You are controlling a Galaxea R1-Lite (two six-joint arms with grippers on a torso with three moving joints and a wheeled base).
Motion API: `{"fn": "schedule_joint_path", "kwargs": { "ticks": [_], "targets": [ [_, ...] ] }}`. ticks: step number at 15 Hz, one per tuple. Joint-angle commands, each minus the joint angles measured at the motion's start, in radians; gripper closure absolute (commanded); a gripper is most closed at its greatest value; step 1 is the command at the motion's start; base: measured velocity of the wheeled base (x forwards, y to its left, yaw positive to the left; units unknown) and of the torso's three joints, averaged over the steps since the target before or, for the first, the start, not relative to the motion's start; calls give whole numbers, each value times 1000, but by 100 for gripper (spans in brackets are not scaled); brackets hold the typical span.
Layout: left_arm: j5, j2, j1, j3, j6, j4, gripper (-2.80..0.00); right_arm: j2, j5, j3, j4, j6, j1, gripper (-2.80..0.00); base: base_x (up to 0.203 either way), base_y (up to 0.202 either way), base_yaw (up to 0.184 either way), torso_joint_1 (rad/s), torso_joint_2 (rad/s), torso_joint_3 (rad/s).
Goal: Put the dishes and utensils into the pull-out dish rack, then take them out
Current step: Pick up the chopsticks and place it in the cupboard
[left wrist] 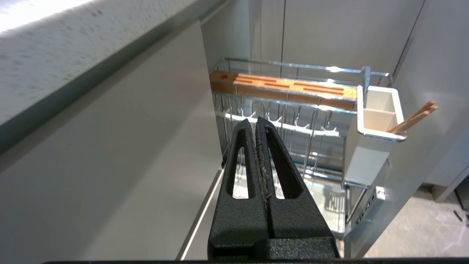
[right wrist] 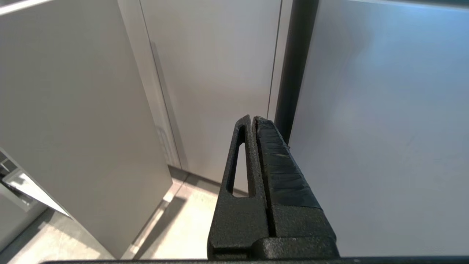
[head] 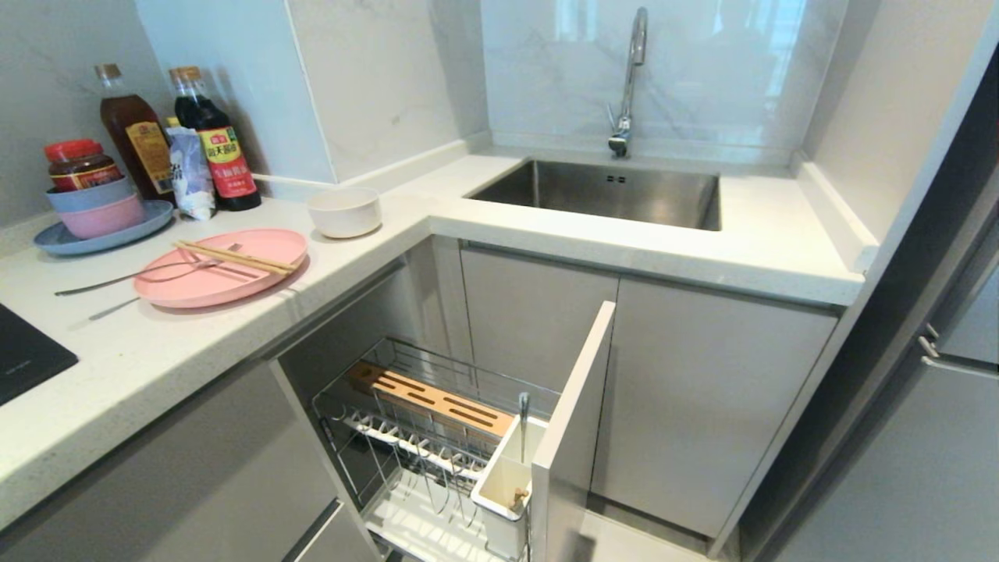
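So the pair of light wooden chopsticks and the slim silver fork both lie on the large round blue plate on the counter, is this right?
Not quite: the plate under them is pink, not blue. The head view shows the light wooden chopsticks and the slim silver fork resting on the large round pink plate on the counter.

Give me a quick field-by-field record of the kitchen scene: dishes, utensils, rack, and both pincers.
pink plate: on counter, chopsticks and fork resting on it
speckled bowl: on counter beside plate
dish rack: pulled out, plate slots empty
utensil caddy: holds another pair of chopsticks
left pincer: shut, empty, facing rack
right pincer: shut, empty, facing cabinet fronts
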Motion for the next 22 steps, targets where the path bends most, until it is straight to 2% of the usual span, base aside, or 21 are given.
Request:
{"fn": "schedule_joint_path", "kwargs": {
  "ticks": [1,22],
  "targets": [
    [0,0,0,0,1,0,0,0,0,0,0,0,0,0,0,0,0,7,6,-199],
    [-6,0,0,-2,4,0,0,0,0,0,0,0,0,0,0,0,0,4,4,-196]
  ]
}}
